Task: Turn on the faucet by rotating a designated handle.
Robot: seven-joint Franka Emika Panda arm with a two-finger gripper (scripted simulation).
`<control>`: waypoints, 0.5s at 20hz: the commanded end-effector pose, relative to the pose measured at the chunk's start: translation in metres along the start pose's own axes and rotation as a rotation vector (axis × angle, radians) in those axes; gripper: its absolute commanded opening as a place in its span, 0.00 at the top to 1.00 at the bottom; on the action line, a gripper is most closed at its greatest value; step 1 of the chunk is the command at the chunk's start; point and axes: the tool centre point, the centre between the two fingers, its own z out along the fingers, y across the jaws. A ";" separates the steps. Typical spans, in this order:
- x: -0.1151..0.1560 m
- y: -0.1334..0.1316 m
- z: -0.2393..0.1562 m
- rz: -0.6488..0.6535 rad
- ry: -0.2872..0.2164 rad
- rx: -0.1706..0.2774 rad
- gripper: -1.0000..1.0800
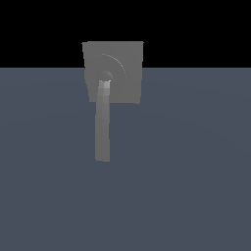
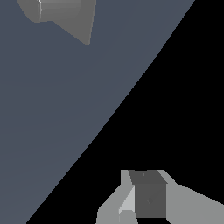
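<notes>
Faucet-turning starts from the claw [image 2: 146,197], seen only in the wrist view as grey blocky parts with a darker block between them; whether its jaws are spread or pressed together I cannot tell, and nothing sits in it. It appears well apart from the faucet [image 1: 125,73], part of which shows at the far edge of the wrist view [image 2: 61,17]. The arm is absent from the exterior view. Doing this step well likely means closing in on the handle [image 1: 102,125] near its free end, where a sideways push gives the most turn. The faucet stands on the blue-grey worktop [image 1: 186,171], ringed face toward the camera. The handle's long axis runs from the centre pivot downward, curving slightly.
</notes>
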 end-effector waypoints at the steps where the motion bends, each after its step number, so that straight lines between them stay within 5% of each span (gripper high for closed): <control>1: 0.011 0.008 -0.016 -0.121 -0.052 -0.095 1.00; 10: 0.071 0.021 -0.068 -0.593 -0.278 -0.381 1.00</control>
